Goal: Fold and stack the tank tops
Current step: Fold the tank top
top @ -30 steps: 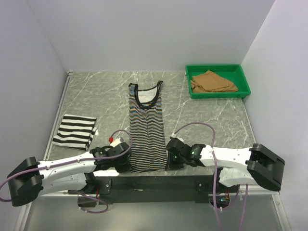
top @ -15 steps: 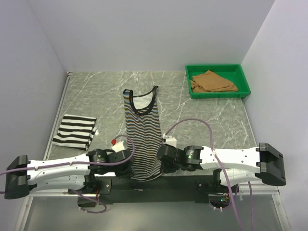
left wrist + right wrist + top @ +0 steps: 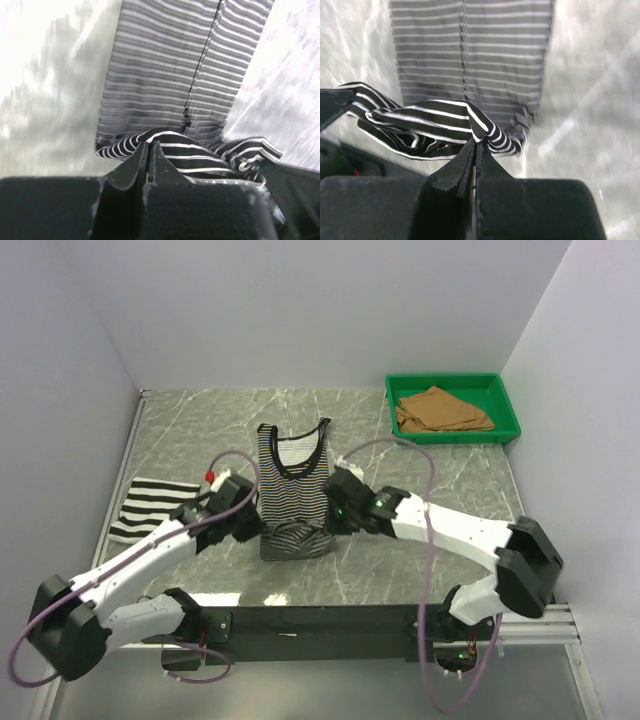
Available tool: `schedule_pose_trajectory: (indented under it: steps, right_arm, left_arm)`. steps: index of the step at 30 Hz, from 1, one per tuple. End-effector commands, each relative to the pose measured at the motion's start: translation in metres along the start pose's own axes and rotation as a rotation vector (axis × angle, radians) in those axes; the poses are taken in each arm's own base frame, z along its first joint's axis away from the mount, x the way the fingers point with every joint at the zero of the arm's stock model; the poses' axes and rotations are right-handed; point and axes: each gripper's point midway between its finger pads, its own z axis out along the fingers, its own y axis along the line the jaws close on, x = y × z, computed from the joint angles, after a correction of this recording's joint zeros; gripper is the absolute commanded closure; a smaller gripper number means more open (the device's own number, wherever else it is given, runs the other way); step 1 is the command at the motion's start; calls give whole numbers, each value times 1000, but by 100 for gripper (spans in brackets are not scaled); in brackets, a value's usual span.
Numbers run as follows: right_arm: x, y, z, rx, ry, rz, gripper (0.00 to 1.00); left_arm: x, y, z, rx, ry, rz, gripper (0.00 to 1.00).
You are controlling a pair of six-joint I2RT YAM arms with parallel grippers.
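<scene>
- Left tool (image 3: pixel 148 150): jaws pinched tight on the thin-striped tank top (image 3: pixel 170 75), arm stretched forward.
- Right tool (image 3: pixel 476 147): likewise clamped on it, just right of the left tool.

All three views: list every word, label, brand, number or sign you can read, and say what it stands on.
None can be read.
No text shows on the thin-striped tank top, the wide-striped tank top, the tan tank top, the green tray or the table.
Both wrist views are blurred and show only stripes.
</scene>
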Motion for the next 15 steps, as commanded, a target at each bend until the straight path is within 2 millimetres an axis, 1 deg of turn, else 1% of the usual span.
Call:
schedule_pose_trajectory:
  steps: [1,2,3,4,5,6,7,8,9,10,11,12,13,14,15]
  right_arm:
    - [-52,33,12,-87,-80,-43,100]
    - [-61,32,18,-80,-87,-48,100]
    - [-78,37,19,-93,-104,-37,100]
    - [-80,33,33,-70,-85,-37,100]
    - [-87,33,38,-67,-88,-44,100]
    - [-98,39,39,-81,-97,-38,100]
    - [-106,30,51,-58,-90,-22,100]
    - [-111,29,55,-55,-87,-22,100]
    - [-123,31,56,-61,-100,-12,100]
    - [-129,22,68,-42,-92,3,100]
    - [-136,18,72,-31,-94,9,100]
    - [-144,21,73,-49,-96,19,100]
    - [-144,18,82,-46,-73,26,100]
    - [-152,11,86,-38,-78,43,100]
    - [-159,9,89,-35,-86,51,100]
  left_arm:
    - [-54,-42,3,110,-111,47,99]
    - [-61,-41,11,88,-116,42,99]
    - [-77,-49,13,116,-150,29,99]
    - [-81,-48,24,97,-142,29,99]
    - [-90,-48,29,94,-154,14,99]
    - [-100,-58,32,123,-166,11,99]
    - [-104,-62,37,131,-162,13,99]
    - [-108,-57,51,100,-149,4,99]
    - [-115,-63,55,113,-149,1,100]
    - [-119,-65,69,111,-144,-3,99]
    - [-125,-65,75,108,-144,-14,99]
    - [-135,-75,78,137,-154,-12,100]
    - [-135,-72,93,118,-129,-16,100]
    - [-140,-74,99,122,-121,-22,99]
    - [-150,-85,101,141,-131,-5,99]
